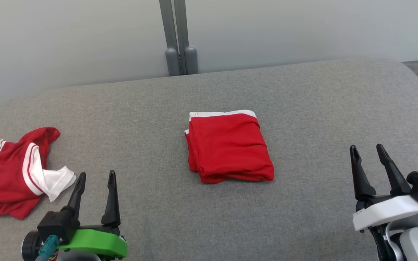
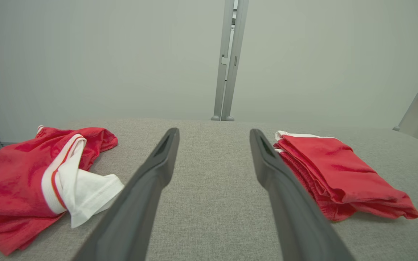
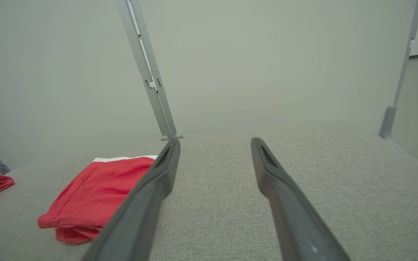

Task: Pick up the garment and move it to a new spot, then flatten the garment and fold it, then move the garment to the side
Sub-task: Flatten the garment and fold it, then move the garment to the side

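Observation:
A red garment with a white band, folded into a neat square (image 1: 229, 146), lies in the middle of the grey padded table (image 1: 303, 108); the left wrist view has it at the right (image 2: 339, 174) and the right wrist view at the left (image 3: 96, 195). My left gripper (image 1: 96, 177) is open near the table's front left, empty, well to the left of the folded garment. Over at the front right my right gripper (image 1: 368, 152) is open too, nothing between its fingers, apart from the garment.
A crumpled red and white shirt (image 1: 11, 172) lies at the table's left edge, just left of my left gripper, and appears in the left wrist view (image 2: 38, 181). A grey post (image 1: 178, 36) and pale wall stand behind the table.

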